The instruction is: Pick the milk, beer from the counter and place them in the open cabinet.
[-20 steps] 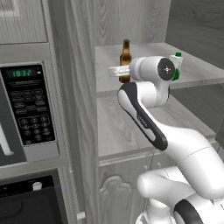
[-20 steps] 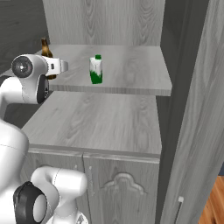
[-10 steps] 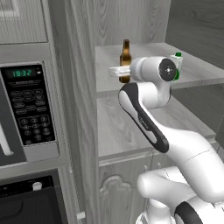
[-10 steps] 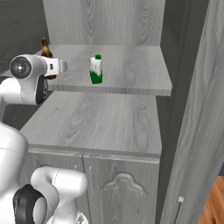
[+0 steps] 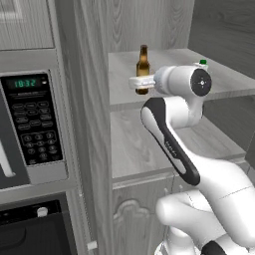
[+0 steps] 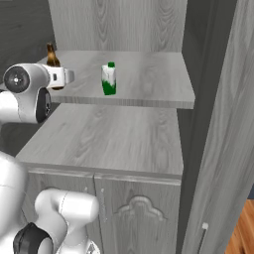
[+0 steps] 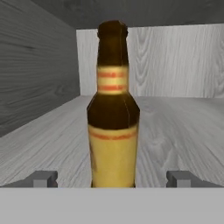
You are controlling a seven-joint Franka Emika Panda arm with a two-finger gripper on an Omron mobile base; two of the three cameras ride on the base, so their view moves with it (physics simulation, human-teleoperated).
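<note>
On the open cabinet's [image 6: 149, 101] upper wood-grain shelf we see the slim brown glass beer [image 7: 113, 109] standing upright, with the gabled milk [image 6: 109, 79] carton at its 3 o'clock. Our gripper [image 7: 113, 178] stands wide open around the bottle's base, gripping nothing.

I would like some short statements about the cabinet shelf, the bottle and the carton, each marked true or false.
1. The beer stands upright on the open cabinet shelf. True.
2. The jaws of the gripper are shut on the beer. False: they stand open on either side of it.
3. The milk stands on the same shelf. True.
4. The milk lies on its side. False: it is upright.
5. The beer touches the milk. False: they stand apart.
</note>
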